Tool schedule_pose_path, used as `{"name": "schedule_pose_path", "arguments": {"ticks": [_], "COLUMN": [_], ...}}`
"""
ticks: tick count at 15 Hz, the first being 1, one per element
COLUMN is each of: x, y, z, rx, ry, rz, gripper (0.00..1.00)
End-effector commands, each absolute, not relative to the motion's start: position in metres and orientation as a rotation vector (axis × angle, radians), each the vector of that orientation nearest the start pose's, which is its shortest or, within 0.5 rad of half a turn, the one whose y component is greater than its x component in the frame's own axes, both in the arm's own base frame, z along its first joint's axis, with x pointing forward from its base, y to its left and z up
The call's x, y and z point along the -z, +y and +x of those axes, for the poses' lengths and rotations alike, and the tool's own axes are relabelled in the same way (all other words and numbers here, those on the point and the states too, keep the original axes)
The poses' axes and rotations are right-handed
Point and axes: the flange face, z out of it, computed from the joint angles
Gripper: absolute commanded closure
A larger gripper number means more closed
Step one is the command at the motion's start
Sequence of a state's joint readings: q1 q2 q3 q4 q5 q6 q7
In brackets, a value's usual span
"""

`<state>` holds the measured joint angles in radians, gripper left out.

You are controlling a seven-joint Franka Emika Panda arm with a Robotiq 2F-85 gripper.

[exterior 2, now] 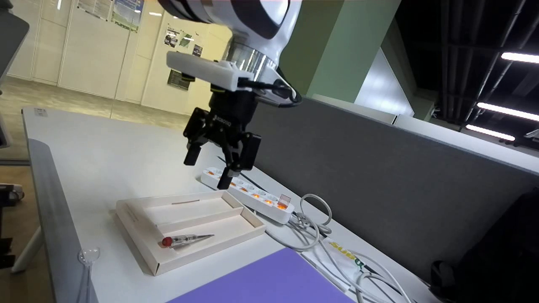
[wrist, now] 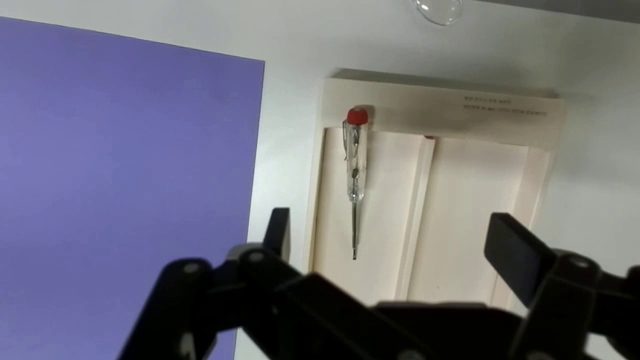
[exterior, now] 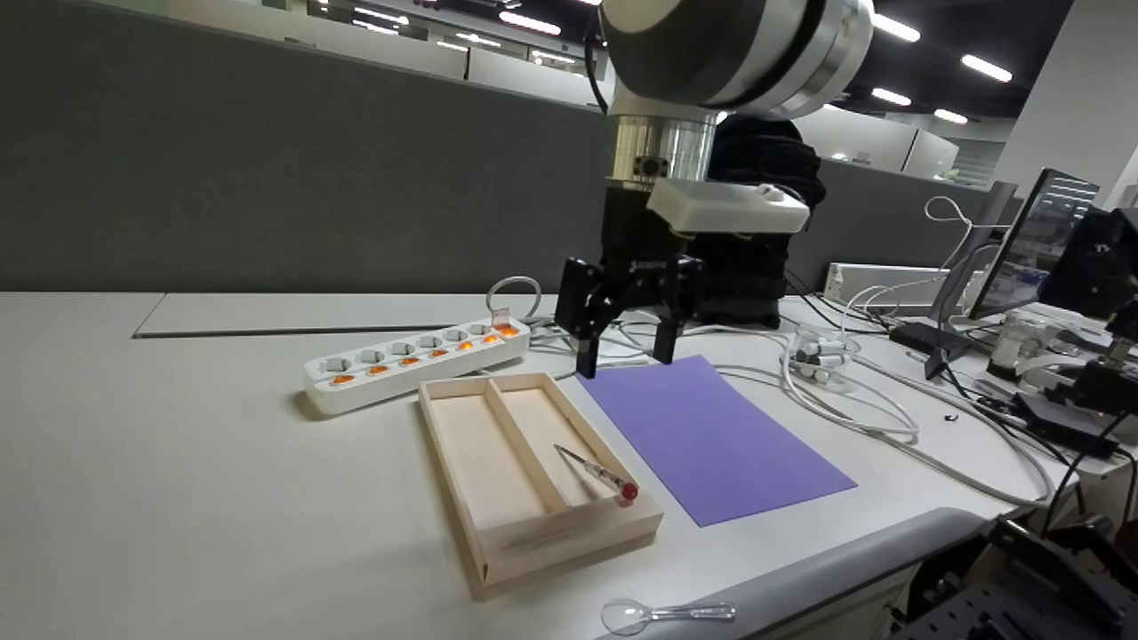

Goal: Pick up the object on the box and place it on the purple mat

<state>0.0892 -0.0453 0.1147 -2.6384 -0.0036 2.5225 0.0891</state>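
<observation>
The object is a small screwdriver with a clear handle, red cap and thin metal shaft. It (exterior: 597, 473) shows in both exterior views (exterior 2: 184, 240) and the wrist view (wrist: 355, 165). Its red end rests on the end wall of the pale wooden box (exterior: 569, 538); its shaft slants into the compartment nearer the mat. The box also shows in the wrist view (wrist: 425, 107). The purple mat (exterior: 711, 436) lies flat beside the box, and left in the wrist view (wrist: 130, 150). My gripper (exterior: 626, 354) is open and empty, pointing down, above and apart from the screwdriver (wrist: 390, 235).
A white power strip (exterior: 418, 360) with orange switches lies behind the box. A clear plastic spoon (exterior: 667, 613) lies near the table's front edge. Loose cables (exterior: 853, 427) run beyond the mat. A black backpack (exterior: 738, 276) and a grey partition (exterior: 311, 178) stand at the back.
</observation>
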Motion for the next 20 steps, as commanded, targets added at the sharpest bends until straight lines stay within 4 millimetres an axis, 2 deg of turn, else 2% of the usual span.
{"name": "schedule_pose_path", "arguments": {"ticks": [1,10,20], "x": [-0.236,-0.205,-0.174], "y": [0.088,0.073,0.067], "z": [0.396,0.381,0.371], "rx": [-0.104,-0.133,-0.165], "ry": [-0.243,-0.275,-0.271], "rz": [-3.173,-3.190,-3.192], "gripper": [0.00,0.00,0.00]}}
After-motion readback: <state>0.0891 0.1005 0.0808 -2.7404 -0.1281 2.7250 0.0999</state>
